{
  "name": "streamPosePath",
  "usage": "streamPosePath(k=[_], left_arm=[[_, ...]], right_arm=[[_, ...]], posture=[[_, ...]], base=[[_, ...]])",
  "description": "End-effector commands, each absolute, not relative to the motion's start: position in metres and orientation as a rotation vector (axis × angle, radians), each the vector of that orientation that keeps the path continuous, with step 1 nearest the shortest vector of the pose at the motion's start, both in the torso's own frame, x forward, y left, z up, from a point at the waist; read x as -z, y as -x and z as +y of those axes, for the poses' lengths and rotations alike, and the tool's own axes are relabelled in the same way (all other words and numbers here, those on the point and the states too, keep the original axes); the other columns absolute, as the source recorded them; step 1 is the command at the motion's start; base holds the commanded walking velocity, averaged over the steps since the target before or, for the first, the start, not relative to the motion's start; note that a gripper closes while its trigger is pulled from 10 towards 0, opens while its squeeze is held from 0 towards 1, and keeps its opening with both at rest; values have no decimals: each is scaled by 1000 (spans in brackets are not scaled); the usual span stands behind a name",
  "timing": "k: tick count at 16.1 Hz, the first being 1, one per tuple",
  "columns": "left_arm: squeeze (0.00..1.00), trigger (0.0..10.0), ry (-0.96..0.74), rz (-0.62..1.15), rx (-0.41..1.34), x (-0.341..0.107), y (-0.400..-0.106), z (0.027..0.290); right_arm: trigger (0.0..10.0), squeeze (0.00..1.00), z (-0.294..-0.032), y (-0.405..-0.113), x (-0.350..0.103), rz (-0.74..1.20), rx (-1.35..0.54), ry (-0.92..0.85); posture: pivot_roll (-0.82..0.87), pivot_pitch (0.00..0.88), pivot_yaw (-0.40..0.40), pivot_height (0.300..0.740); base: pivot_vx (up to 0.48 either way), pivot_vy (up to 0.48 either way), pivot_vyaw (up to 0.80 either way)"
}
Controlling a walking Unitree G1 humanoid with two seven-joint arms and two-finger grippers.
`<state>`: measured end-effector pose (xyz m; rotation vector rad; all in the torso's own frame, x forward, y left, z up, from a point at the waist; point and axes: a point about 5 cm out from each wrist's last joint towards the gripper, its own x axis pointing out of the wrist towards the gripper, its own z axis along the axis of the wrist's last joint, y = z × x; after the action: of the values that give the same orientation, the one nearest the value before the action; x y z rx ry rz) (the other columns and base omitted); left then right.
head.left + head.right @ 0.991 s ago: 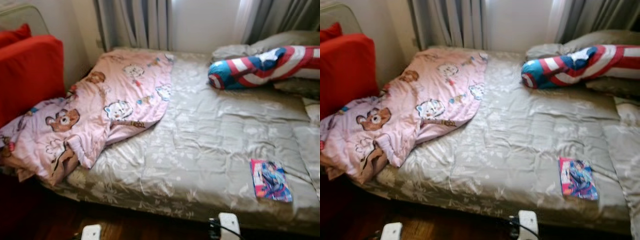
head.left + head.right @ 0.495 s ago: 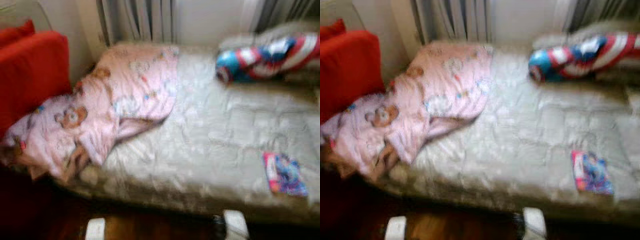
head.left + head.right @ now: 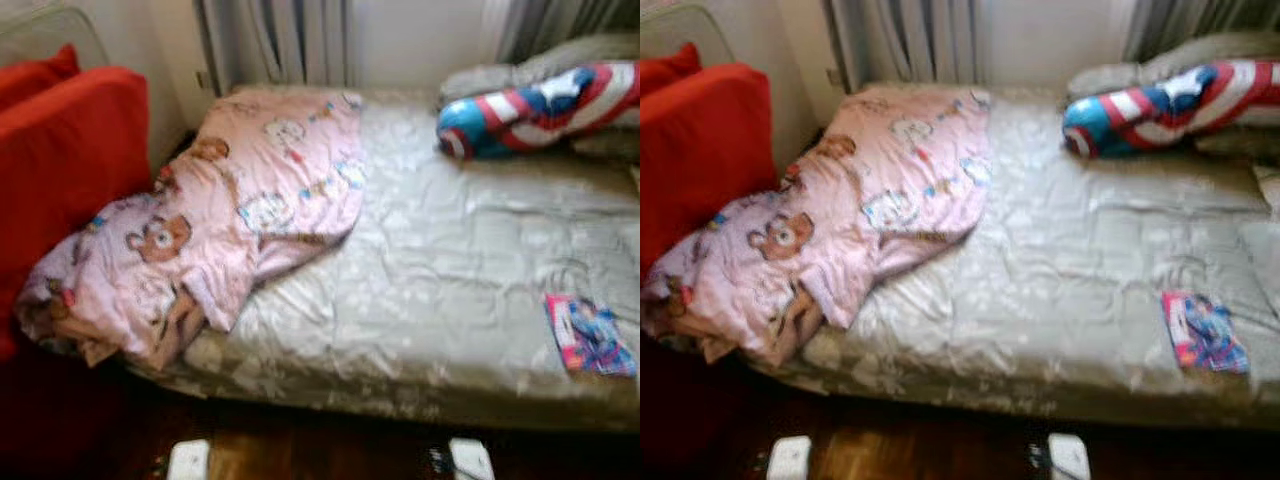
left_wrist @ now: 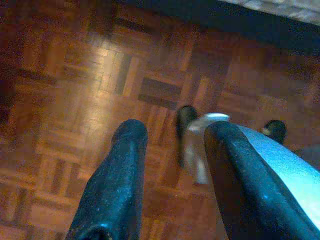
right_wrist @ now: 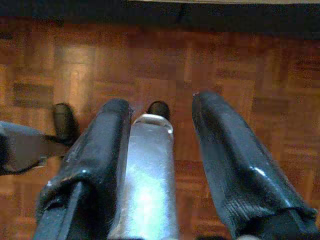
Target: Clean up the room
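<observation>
A bed with a beige quilted cover (image 3: 440,280) lies before me. A crumpled pink cartoon-print blanket (image 3: 220,210) covers its left part and hangs over the near left corner. A red, white and blue striped bolster pillow (image 3: 540,105) rests at the far right by grey pillows (image 3: 560,60). A small colourful book (image 3: 590,335) lies near the bed's front right edge. Both arms hang low over the parquet. My left gripper (image 4: 172,145) is open with nothing between its fingers. My right gripper (image 5: 160,125) is open too, pointing at the floor.
A red cushioned seat (image 3: 60,150) stands left of the bed, close to the blanket. Grey curtains (image 3: 280,40) hang behind the bed. Dark parquet floor (image 4: 75,75) runs along the bed's front edge, where my white wrist parts (image 3: 188,458) show.
The whole picture has shifted right and slightly up, so the camera has moved left; the blur of half a second ago has partly cleared. Nothing on the bed has moved.
</observation>
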<state>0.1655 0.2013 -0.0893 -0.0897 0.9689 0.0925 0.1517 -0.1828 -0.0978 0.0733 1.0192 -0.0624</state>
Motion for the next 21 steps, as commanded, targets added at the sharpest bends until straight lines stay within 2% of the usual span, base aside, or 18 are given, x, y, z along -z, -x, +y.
streamPosePath(k=[1,7,13,21], left_arm=[[0,10000,84,989,-108,91,-160,207],[0,10000,86,988,-109,91,-160,207],[0,10000,87,988,-108,91,-160,206],[0,10000,83,986,-107,91,-160,207]], right_arm=[[10000,0,-175,-159,96,1005,45,-72],[10000,0,-171,-163,95,1005,30,-54],[10000,0,-173,-164,94,1000,34,-63],[10000,0,-173,-163,94,999,38,-76]], posture=[[29,62,9,740],[30,62,8,740],[30,60,10,740],[32,51,14,740]], base=[[0,307,0],[0,307,0],[0,306,645],[0,303,0]])
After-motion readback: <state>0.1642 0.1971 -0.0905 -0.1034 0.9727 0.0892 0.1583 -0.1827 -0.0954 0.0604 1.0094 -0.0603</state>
